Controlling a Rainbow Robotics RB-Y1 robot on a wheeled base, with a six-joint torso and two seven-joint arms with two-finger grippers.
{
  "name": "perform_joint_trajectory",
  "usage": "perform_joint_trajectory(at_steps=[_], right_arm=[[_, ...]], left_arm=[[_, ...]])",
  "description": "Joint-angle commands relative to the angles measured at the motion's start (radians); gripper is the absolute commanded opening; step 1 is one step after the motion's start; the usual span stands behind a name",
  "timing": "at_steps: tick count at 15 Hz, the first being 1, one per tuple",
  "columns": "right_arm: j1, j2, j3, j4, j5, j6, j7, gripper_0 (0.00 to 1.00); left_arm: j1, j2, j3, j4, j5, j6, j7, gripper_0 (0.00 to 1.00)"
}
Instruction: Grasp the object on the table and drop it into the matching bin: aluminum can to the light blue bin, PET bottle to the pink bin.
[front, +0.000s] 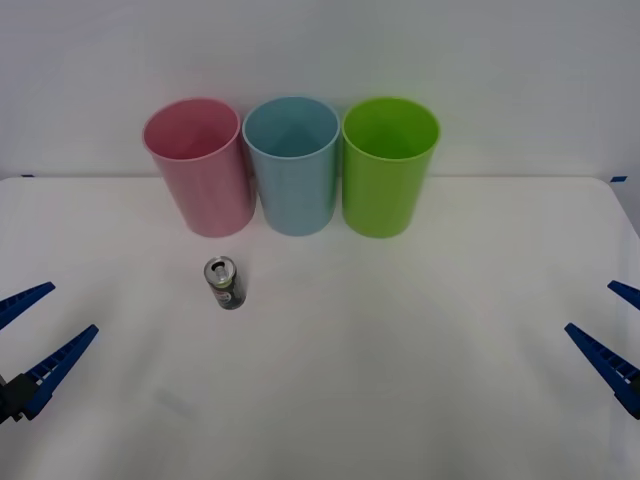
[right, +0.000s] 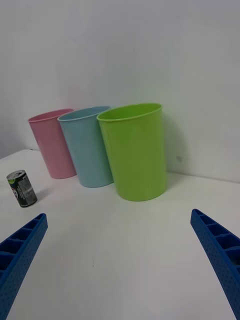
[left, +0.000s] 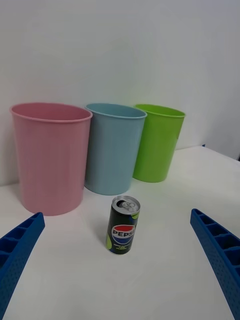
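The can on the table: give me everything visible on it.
The aluminum can is small and dark, with a black-green Pepsi label and a silver top that carries a pull tab. It looks like metal and undented. It stands upright on the white table, in front of the pink bin and apart from it. Only the table touches it. The left gripper and right gripper are open, off at the sides.

A lab-style test bench: a wide flat plain white tabletop (front: 400, 380) against a bare white wall (front: 500, 60), with tall round plastic bins in pink (front: 200, 170), light blue (front: 293, 170) and lime green (front: 387, 170) lined up along it
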Motion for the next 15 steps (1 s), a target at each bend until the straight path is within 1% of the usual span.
perform_joint_trajectory(at_steps=[1, 3, 7, 10, 14, 15], right_arm=[[0.0, 0.0, 0.0, 0.0, 0.0, 0.0, 0.0, 1.0], [0.0, 0.0, 0.0, 0.0, 0.0, 0.0, 0.0, 1.0], [0.0, 0.0, 0.0, 0.0, 0.0, 0.0, 0.0, 1.0], [0.0, 0.0, 0.0, 0.0, 0.0, 0.0, 0.0, 1.0], [0.0, 0.0, 0.0, 0.0, 0.0, 0.0, 0.0, 1.0], [0.0, 0.0, 0.0, 0.0, 0.0, 0.0, 0.0, 1.0]], left_arm=[[0.0, 0.0, 0.0, 0.0, 0.0, 0.0, 0.0, 1.0], [-0.005, -0.015, 0.001, 0.006, 0.012, 0.005, -0.003, 1.0], [-0.004, 0.011, -0.011, 0.004, 0.024, 0.011, -0.012, 1.0], [0.024, 0.014, -0.01, 0.006, 0.021, 0.015, -0.018, 1.0], [0.085, 0.014, -0.01, 0.011, -0.022, 0.038, -0.011, 1.0], [0.097, 0.016, -0.011, 0.034, -0.023, 0.039, -0.023, 1.0]])
